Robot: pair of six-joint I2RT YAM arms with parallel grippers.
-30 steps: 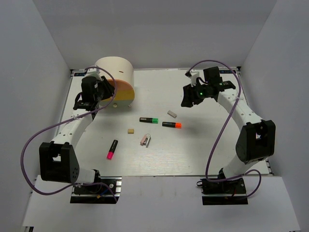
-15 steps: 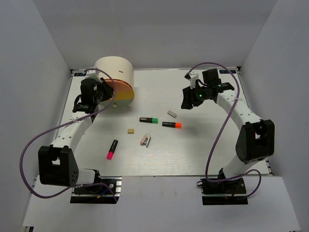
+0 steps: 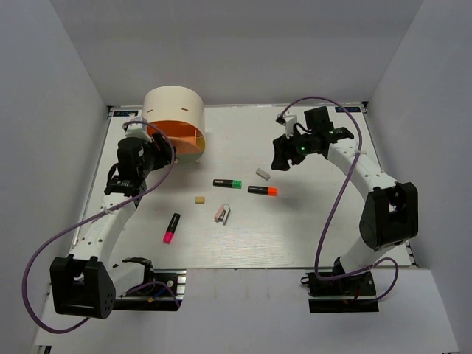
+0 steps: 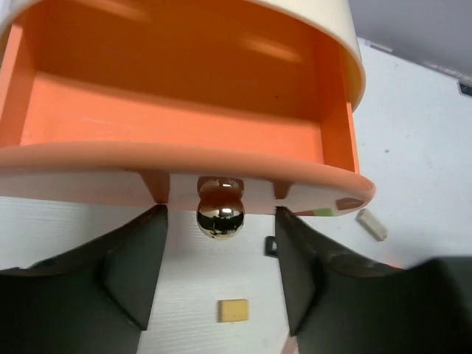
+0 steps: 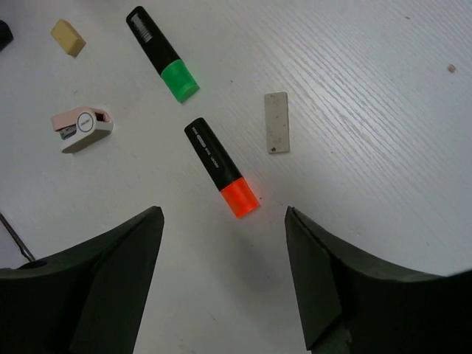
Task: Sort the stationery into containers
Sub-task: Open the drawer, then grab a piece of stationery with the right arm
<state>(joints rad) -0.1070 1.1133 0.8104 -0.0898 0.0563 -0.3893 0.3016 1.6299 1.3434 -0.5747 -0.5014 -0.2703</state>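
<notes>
Plainly, the left gripper [image 4: 218, 254] is held parted around the glossy round knob [image 4: 220, 217], untouched, under the smooth orange drawer [image 4: 184, 158] drawn out of the cream cylindrical box [image 3: 175, 107]. The right gripper [image 5: 223, 251] is spread wide above the orange-capped marker [image 5: 220, 167] and flat grey eraser [image 5: 276, 122].

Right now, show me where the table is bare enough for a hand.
Bare: the far strip between the cream box and the right gripper; the strip between the clip, the pink-capped marker and the near edge. Crowded: the middle, around the green-capped marker, orange-capped marker, grey eraser, tan eraser.
</notes>
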